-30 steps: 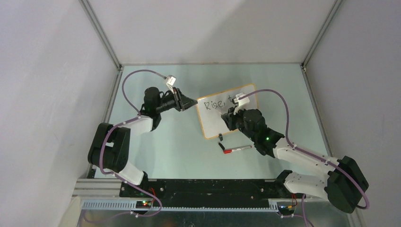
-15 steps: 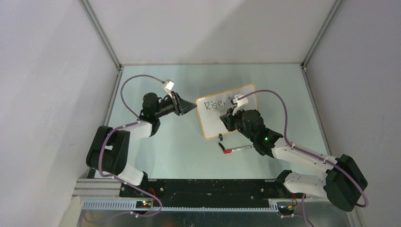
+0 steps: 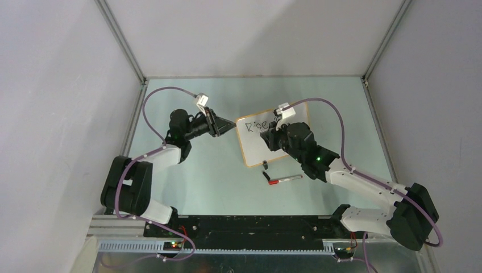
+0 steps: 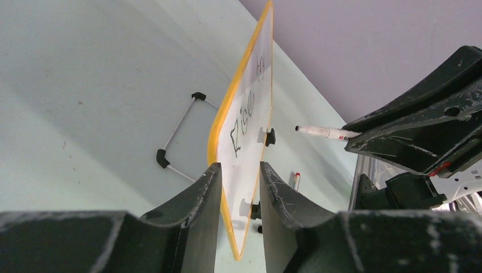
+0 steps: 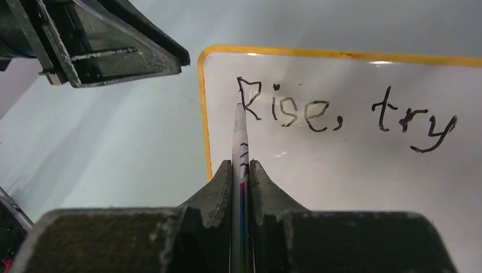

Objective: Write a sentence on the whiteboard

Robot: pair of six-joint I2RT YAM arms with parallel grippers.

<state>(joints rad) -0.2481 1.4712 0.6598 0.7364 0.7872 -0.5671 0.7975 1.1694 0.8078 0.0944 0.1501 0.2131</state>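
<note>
- Whiteboard (image 3: 254,149) lay mid-table in the top view, its long axis running left to right with the right end angled slightly farther from the bases. The left gripper (image 3: 232,124) met its left short edge, and the right gripper (image 3: 268,136) hung over the sentence (image 3: 258,125).
- From the left wrist, the fingers (image 4: 207,193) sat on either side of that orange-framed edge of the board, which stretched away from the camera.
- From the right wrist, the right gripper was closed tight on a marker (image 5: 239,136) that pointed away. Its tip was clear of the board, in line with the "R" of "Rise, try", written along the board's length.
</note>
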